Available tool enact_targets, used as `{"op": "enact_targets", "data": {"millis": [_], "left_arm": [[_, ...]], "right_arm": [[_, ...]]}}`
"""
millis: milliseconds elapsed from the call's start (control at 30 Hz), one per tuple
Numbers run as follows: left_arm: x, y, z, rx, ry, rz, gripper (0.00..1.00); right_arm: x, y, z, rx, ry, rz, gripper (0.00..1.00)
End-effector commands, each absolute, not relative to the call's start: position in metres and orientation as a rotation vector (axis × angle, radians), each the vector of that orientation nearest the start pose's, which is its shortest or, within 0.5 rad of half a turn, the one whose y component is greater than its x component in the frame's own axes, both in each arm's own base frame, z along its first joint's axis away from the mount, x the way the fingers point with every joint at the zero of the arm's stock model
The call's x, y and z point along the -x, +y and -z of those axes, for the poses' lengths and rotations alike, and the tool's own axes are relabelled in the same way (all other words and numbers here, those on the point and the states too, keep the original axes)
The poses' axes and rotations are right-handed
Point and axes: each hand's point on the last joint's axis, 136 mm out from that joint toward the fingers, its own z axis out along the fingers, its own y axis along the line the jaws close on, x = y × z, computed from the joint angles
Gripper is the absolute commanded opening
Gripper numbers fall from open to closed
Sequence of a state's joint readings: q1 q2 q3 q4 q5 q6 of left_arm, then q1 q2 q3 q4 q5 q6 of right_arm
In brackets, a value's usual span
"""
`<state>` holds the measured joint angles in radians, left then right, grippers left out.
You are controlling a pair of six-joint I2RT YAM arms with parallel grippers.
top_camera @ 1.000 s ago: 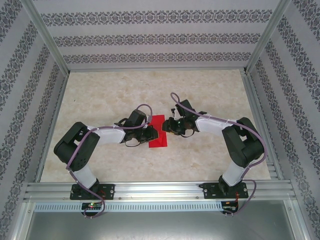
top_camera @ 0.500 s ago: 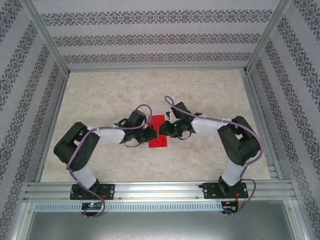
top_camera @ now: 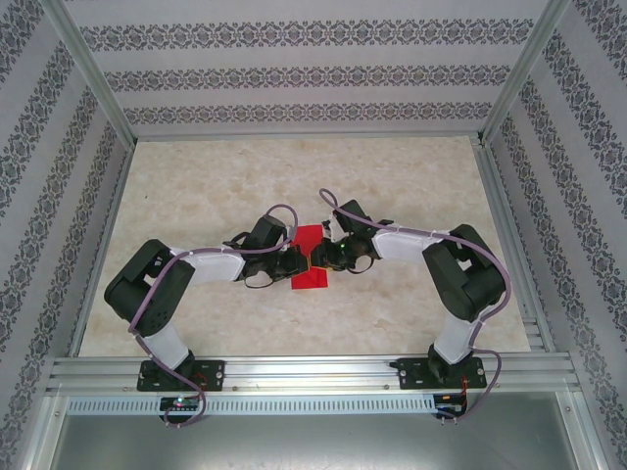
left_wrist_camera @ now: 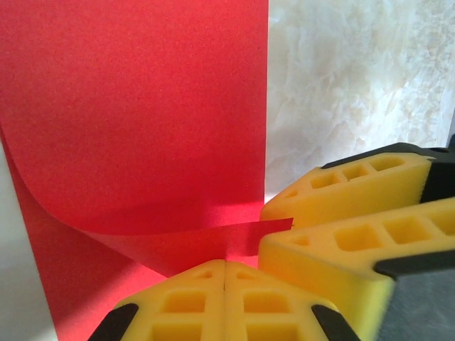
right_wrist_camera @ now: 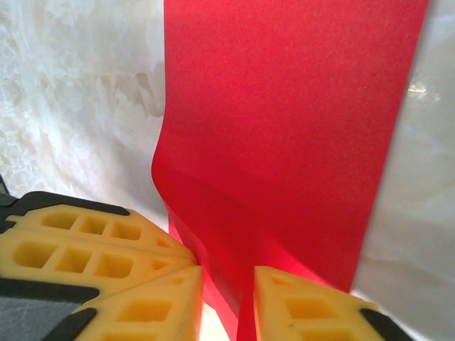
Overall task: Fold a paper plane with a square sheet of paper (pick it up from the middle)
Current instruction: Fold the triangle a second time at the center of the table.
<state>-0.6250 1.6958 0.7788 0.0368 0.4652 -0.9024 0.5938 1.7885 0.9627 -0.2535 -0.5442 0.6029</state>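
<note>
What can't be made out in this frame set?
- Top view: the grip on the square sheet of paper, too small to see.
- Left wrist view: how much paper the left gripper pinches, hidden inside its shut grip.
- Right wrist view: the sheet's near edge, hidden by the right gripper.

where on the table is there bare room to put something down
Free: the far strip of the marble table below the back wall, and the near strip by the front rail. Crowded: the centre, where the left gripper and right gripper meet on the red paper sheet.
</note>
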Motion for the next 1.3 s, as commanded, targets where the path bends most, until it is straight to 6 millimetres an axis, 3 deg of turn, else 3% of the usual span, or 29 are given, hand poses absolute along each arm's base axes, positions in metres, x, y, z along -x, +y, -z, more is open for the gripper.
{"op": "enact_targets", "data": {"millis": [0, 167, 267, 400, 800, 1267], "left_arm": [[-0.271, -0.297, -0.051, 0.095, 2.707, 1.15, 0.01], [-0.273, -0.299, -0.057, 0.078, 2.695, 1.157, 0.02], [-0.274, -0.306, -0.065, 0.045, 2.666, 1.208, 0.03], [-0.278, -0.312, -0.071, 0.028, 2.647, 1.246, 0.04], [-0.284, -0.318, -0.061, 0.027, 2.669, 1.24, 0.04], [-0.289, -0.321, -0.052, 0.025, 2.691, 1.216, 0.04]], "right_arm": [[-0.278, 0.303, -0.042, 0.225, 2.829, -1.09, 0.18], [-0.29, 0.291, -0.042, 0.183, 2.815, -0.982, 0.06], [-0.294, 0.287, -0.041, 0.185, 2.816, -0.937, 0.03], [-0.298, 0.282, -0.038, 0.192, 2.82, -0.894, 0.03], [-0.307, 0.273, -0.031, 0.195, 2.827, -0.821, 0.03], [-0.314, 0.279, -0.029, 0.241, 2.81, -0.841, 0.04]]}}
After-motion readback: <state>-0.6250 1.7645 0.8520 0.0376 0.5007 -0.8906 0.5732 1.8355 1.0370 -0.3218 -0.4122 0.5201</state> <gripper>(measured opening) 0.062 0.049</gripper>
